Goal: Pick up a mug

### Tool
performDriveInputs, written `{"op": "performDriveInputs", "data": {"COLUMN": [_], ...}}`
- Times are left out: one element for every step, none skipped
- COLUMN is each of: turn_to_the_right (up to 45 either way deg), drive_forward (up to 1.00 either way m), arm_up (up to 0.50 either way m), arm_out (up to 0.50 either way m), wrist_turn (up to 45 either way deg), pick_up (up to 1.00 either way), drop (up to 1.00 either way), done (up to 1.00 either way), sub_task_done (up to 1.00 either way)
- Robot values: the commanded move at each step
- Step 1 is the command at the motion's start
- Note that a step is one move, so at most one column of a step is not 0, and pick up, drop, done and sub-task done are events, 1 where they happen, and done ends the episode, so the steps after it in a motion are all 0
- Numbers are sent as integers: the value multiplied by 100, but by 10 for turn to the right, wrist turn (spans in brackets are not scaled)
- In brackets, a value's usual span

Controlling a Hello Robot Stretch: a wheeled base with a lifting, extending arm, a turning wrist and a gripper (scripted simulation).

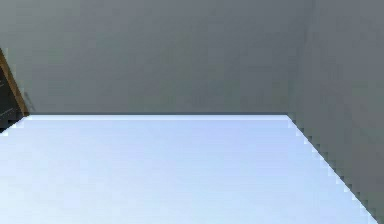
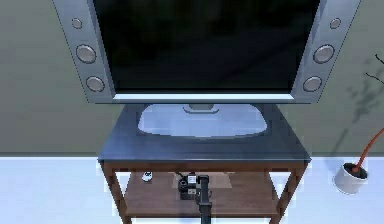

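Note:
In the arm side view a dark arm [image 2: 205,205] rises from the bottom edge to the lower shelf [image 2: 245,186] of a TV stand. The gripper [image 2: 186,184] shows as a dark body in front of that wooden shelf. I cannot tell whether it holds anything. A small white object [image 2: 147,177], too small to name, lies on the same shelf to the gripper's left.
A large silver-framed television [image 2: 205,45] stands on the dark-topped stand [image 2: 125,145]. A white pot with a thin plant [image 2: 352,177] sits on the floor at the arm side view's right. The forward view has pale floor [image 1: 170,170], grey walls [image 1: 160,55] and a dark edge [image 1: 10,95] at its left.

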Motion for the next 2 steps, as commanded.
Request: {"op": "performDriveInputs", "data": {"turn_to_the_right": [0,0], "drive_forward": [0,0], "arm_up": [0,-30], "arm_out": [0,0], "wrist_turn": [240,0], "pick_up": [0,0], "drop": [0,0], "done": [0,0], "sub_task_done": [0,0]}}
